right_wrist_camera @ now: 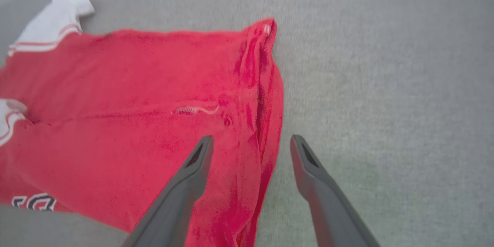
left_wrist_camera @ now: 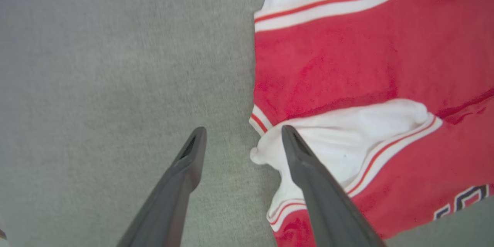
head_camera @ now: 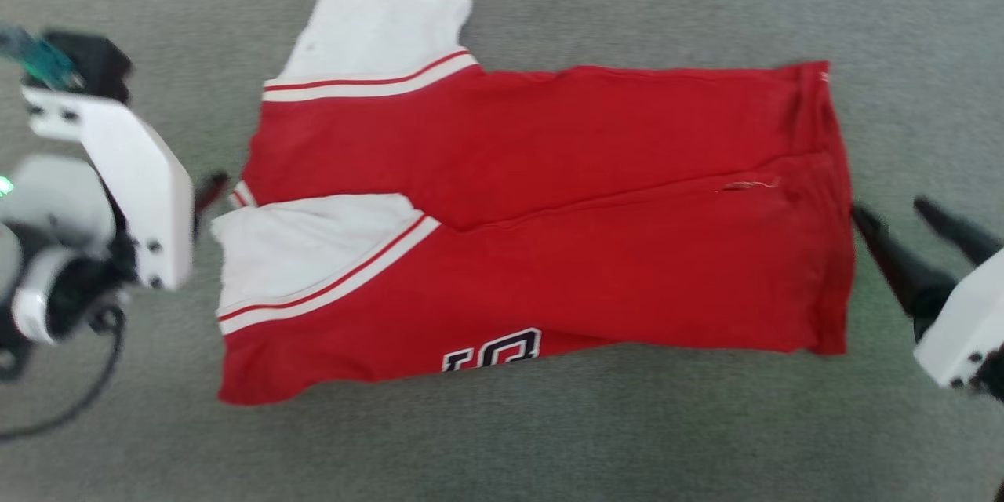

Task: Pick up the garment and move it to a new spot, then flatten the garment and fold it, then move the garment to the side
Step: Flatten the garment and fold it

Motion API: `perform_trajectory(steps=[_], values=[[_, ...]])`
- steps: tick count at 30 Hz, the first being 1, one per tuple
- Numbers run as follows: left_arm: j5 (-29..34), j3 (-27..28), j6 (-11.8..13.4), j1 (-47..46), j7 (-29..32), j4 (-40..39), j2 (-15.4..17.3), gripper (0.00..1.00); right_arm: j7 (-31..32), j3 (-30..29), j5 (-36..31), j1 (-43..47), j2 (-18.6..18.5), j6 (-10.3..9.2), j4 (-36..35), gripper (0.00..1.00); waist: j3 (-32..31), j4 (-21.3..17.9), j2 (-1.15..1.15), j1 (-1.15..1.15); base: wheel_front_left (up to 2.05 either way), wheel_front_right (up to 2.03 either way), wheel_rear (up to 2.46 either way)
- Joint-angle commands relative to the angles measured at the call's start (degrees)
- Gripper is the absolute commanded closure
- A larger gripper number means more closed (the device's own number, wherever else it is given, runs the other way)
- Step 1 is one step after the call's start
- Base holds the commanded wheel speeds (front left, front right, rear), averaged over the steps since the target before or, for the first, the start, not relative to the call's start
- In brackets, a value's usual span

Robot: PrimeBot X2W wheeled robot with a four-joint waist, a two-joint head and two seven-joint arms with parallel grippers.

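A red short-sleeved jersey shirt with white striped sleeves [head_camera: 549,212] lies folded lengthwise on grey carpet [head_camera: 502,447], sleeves beside the open, empty left gripper [left_wrist_camera: 241,139], hem beside the open right gripper [right_wrist_camera: 251,146]; final folding and moving aside apparently remain.

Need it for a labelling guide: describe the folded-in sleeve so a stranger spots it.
A red garment lies on the grey surface. At its end by the left claw, the folded-in sleeve is the white panel lying on the red cloth; the other sleeve sticks out past the shirt's edge.
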Motion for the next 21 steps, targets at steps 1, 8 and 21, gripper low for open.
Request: perform_trajectory(steps=[1, 8, 21], values=[[1.57, 0.27, -0.96, -2.70, 0.67, 0.63, 0.80, 0.00, -3.47, 0.18, -0.19, -1.86, 1.05, -0.02, -0.83, 0.00, 0.57, -2.37, 0.00, 0.00, 0.00, 0.00, 0.00], [5.51, 0.62, -6.55, -12.37, 0.71, 8.95, -0.48, 0.00, -18.26, 3.01, -2.07, -7.15, 4.73, -0.01, -0.16, 0.00, 2.60, -8.73, 0.00, 0.00, 0.00, 0.00, 0.00], [9.14, -1.36, -15.88, -26.41, 0.33, 35.07, -9.32, 0.00, -33.59, 8.55, -2.09, -12.27, 6.37, -0.01, 7.95, 0.00, 7.59, -16.82, 0.00, 0.00, 0.00, 0.00, 0.00]])
